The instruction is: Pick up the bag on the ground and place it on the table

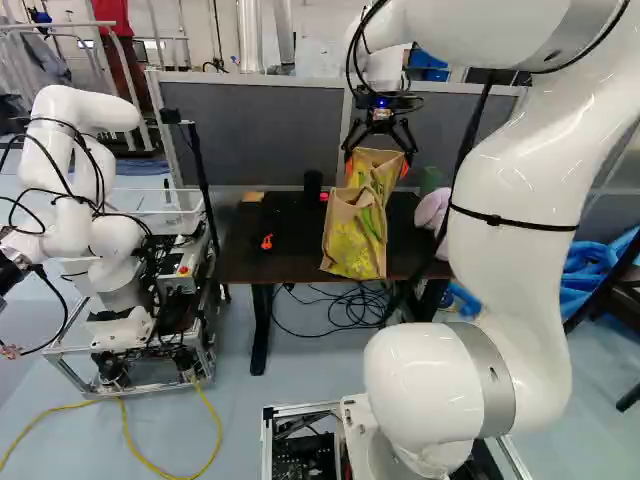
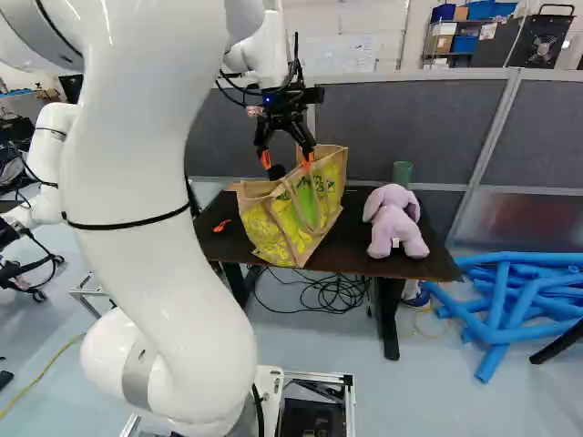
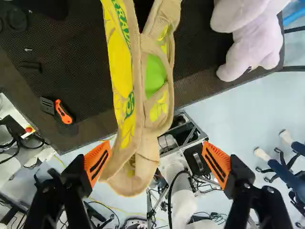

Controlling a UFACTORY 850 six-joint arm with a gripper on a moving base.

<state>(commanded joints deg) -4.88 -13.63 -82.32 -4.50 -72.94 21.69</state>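
The tan and yellow-green bag (image 1: 356, 236) stands upright at the front edge of the dark table (image 2: 364, 259), its near end reaching past that edge in the wrist view. Just above its top is my gripper (image 1: 378, 162), also seen over the bag in the right base view. From the wrist, my gripper (image 3: 156, 160) has its two orange-padded fingers wide apart, the bag's top (image 3: 138, 95) lying ahead of and partly between them. One finger is close beside the bag; the other stands well away from it.
A lilac plush toy (image 2: 395, 223) sits on the table beside the bag, with a green cylinder (image 2: 403, 173) behind it. An orange-handled tool (image 3: 63, 112) lies on the table's other side. Another robot (image 1: 80, 220) stands to the left. Blue tubes (image 2: 510, 296) lie on the floor at right.
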